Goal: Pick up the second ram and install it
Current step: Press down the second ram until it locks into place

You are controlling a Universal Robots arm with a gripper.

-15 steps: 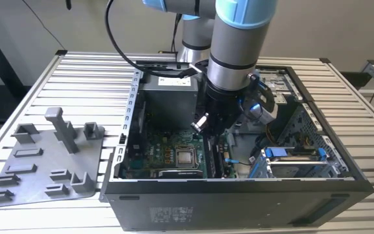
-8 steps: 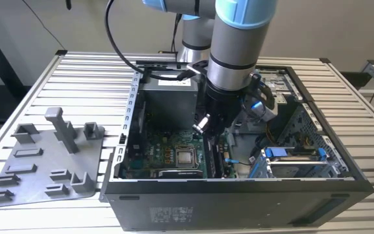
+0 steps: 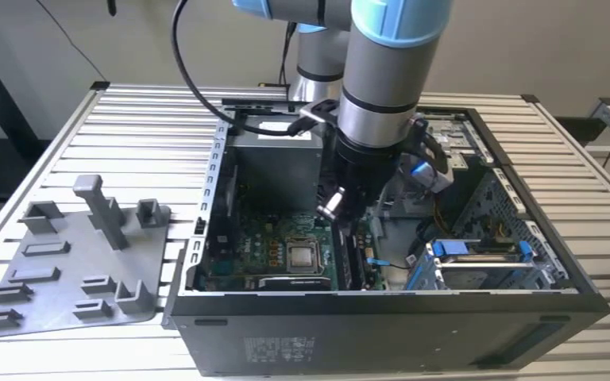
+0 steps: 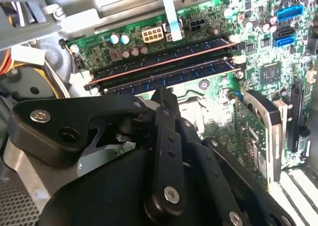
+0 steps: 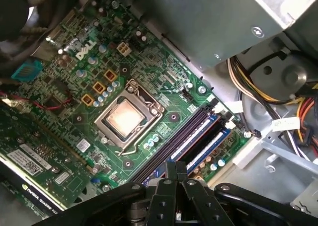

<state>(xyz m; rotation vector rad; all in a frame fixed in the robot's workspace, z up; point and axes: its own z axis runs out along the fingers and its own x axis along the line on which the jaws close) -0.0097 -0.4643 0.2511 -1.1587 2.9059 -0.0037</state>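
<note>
My gripper (image 3: 337, 213) hangs inside the open computer case (image 3: 216, 151), just above the motherboard (image 5: 74, 87). Its fingertips are pressed together, shut, and nothing shows between them in either wrist view. Two thin dark memory sticks stand side by side in the memory slots (image 5: 198, 136). The farther stick (image 4: 164, 61) has a coppery top edge. The nearer one, the second ram (image 4: 174, 73), lies right by my gripper (image 4: 161, 92). I cannot tell whether the tips touch it. In the first wrist view my gripper (image 5: 176, 165) sits at one end of the slots.
A grey holder tray (image 3: 72, 270) with upright posts lies on the slatted table at the exterior view's left. Inside the case are the bare processor in its socket (image 5: 124, 117), a graphics card (image 5: 35, 161), the power supply (image 3: 273, 163), cable bundles (image 5: 298, 107) and a blue drive cage (image 3: 475, 250).
</note>
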